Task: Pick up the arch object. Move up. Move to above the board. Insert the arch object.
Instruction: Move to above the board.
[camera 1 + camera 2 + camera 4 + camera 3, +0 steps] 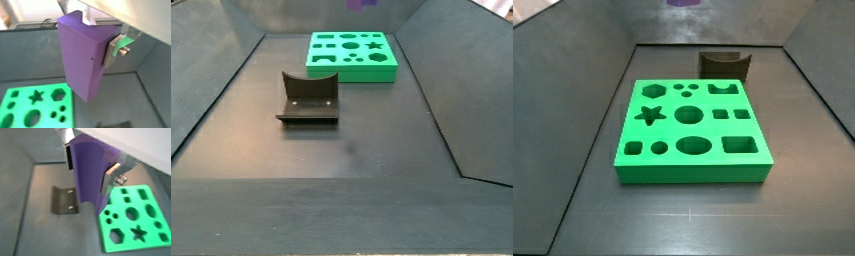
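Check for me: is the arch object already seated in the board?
No, the gripper holds the arch object in the air, clear of the board.

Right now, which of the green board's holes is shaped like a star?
On the thick green board, the star cut-out is the only pointed hole, unlike the circles, squares and hexagon. The gripper holds the purple block.

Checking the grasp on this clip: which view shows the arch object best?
A wrist view: the purple arch object fills the frame, clamped in the claw above the board. Another wrist view shows it partly. Both side views catch only its tip at the frame's top edge.
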